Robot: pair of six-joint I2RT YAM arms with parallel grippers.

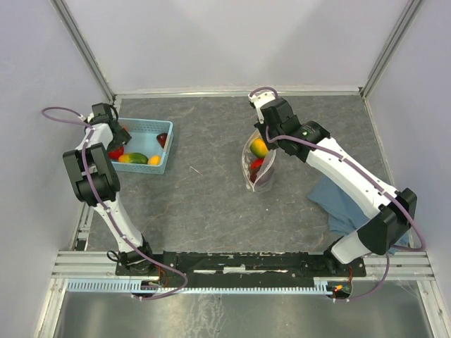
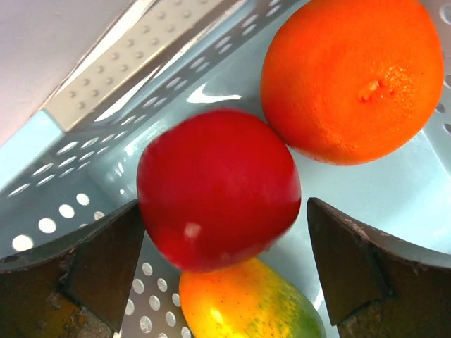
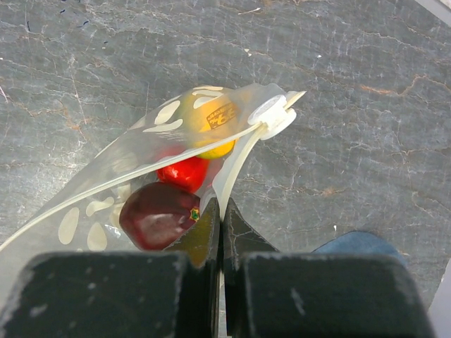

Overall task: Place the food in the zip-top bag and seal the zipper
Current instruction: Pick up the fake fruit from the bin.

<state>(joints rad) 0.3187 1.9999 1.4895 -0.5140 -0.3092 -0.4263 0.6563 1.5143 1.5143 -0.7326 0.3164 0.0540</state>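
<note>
Red toy fruit (image 2: 215, 169), seemingly hard and slippery, wants pinching across its middle by the wide-open left claw (image 2: 224, 211), while the closed right claw (image 3: 220, 224) grips the floppy zip-top bag (image 3: 141, 158).

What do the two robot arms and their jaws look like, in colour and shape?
The left arm and the right arm have white links and black joint housings; a purple cable runs along each. The left gripper has dark brown, wedge-shaped jaws; the right gripper has black jaws tapering to thin tips.
</note>
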